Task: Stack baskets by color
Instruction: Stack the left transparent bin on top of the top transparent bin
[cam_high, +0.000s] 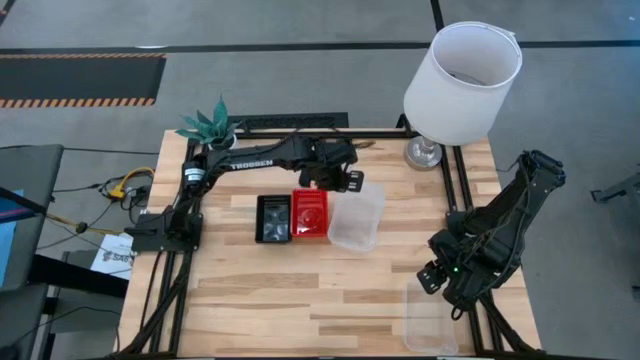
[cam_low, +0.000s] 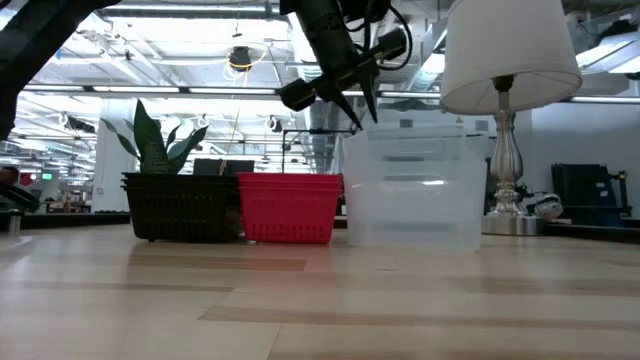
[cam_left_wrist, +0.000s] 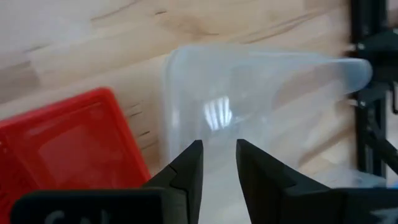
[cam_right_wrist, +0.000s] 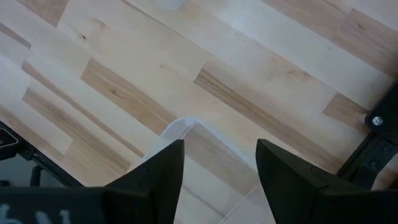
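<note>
Hovering our left gripper (cam_left_wrist: 219, 163), jaws slightly parted and holding nothing, over the frosted clear baskets (cam_high: 357, 215); our right gripper (cam_right_wrist: 220, 163) is gaping empty above another (cam_high: 430, 320).

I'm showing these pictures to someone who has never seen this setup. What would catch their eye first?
Probably the row of baskets mid-table: a black stack, a red stack and a clear stack side by side, with the left gripper poised above the clear one, jaws slightly apart. Next, the big white lampshade at the far right corner. The right gripper waits open over a lone clear basket near the front right.
</note>
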